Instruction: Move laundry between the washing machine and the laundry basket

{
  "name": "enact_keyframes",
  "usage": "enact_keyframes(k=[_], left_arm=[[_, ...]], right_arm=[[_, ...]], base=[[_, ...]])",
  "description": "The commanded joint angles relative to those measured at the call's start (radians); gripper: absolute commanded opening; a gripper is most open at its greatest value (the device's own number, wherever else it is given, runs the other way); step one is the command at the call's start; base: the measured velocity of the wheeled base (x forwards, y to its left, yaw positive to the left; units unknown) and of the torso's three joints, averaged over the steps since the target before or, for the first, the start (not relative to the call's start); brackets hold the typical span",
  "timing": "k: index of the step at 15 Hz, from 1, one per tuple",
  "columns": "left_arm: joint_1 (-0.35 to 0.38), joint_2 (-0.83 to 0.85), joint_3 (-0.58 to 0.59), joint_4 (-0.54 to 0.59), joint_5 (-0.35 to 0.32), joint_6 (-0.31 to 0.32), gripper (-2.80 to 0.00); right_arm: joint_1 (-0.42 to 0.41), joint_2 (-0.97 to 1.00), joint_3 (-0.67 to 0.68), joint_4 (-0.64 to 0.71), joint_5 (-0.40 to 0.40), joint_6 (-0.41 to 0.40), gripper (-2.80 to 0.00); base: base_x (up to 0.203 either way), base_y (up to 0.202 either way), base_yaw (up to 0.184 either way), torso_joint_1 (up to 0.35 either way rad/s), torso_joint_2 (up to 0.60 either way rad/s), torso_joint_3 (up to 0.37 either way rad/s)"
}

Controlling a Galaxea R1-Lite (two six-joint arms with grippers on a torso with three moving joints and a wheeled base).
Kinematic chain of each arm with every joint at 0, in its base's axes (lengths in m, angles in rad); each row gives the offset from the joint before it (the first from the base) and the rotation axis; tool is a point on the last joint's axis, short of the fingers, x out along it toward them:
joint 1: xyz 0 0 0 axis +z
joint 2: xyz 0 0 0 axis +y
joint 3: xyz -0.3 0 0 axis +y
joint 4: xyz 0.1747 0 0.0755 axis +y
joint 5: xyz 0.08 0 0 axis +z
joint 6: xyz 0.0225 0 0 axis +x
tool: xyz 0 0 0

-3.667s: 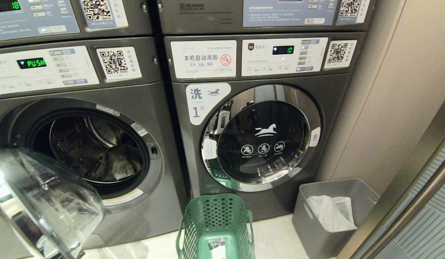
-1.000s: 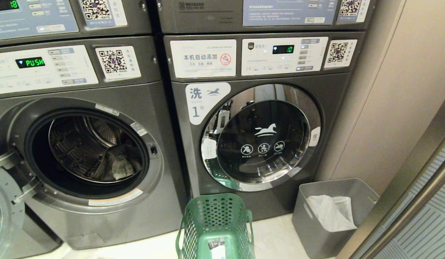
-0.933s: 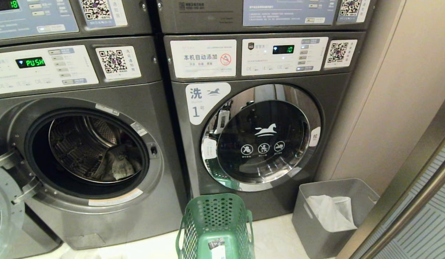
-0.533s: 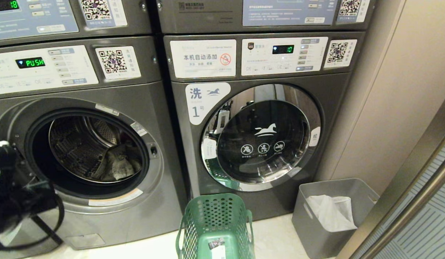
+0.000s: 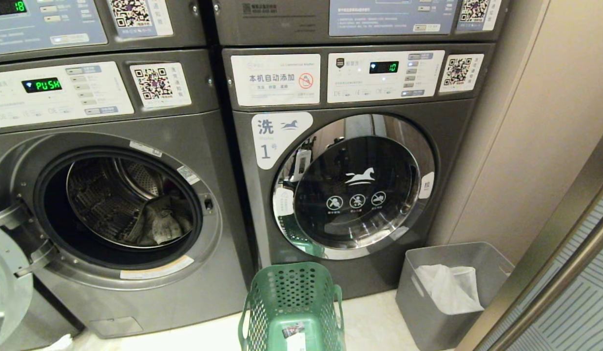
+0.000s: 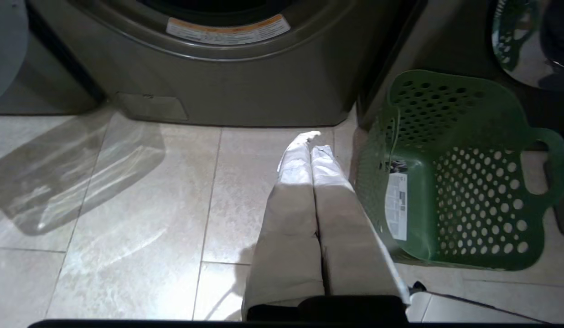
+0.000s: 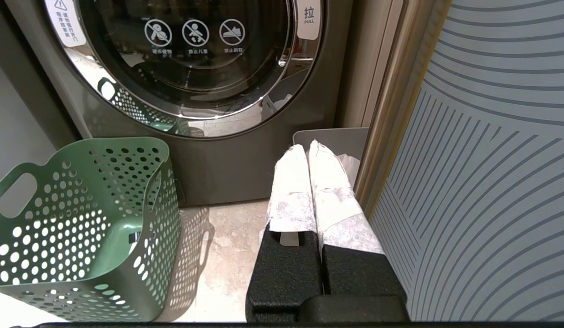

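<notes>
The laundry point(image 5: 160, 224) lies low in the open washing machine point(image 5: 121, 204); the green basket point(image 5: 291, 307) stands empty beside it. Both the left gripper point(image 6: 311, 150) and right gripper point(image 7: 309, 150) have jaws closed, holding nothing. The left should open before entering, then reach deep and low.

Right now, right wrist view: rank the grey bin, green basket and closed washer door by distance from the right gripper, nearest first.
1. Grey bin: on the floor just beyond the tips of the shut right gripper.
2. Green basket: on the floor off to one side, empty.
3. Closed washer door: farthest, above and behind the other two.
</notes>
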Motion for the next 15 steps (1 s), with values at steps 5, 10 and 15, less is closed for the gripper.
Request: enact_keyframes(k=[5,10,15], left_arm=[[0.162,-0.454,0.047,0.259,-0.337,0.141,-2.80],[0.205,-0.755,0.047,0.272,-0.351,0.153,-2.80],[0.193,-0.871,0.047,0.316,-0.355,0.186,-2.80]], right_arm=[[0.000,0.001,0.000,0.001,0.000,0.000,-2.80],[0.000,0.001,0.000,0.001,0.000,0.000,-2.80],[0.000,0.001,0.000,-0.001,0.000,0.001,-2.80]], base=[[0.000,0.000,0.000,0.000,0.00,0.000],[0.000,0.000,0.000,0.000,0.00,0.000],[0.000,0.000,0.000,0.000,0.00,0.000]])
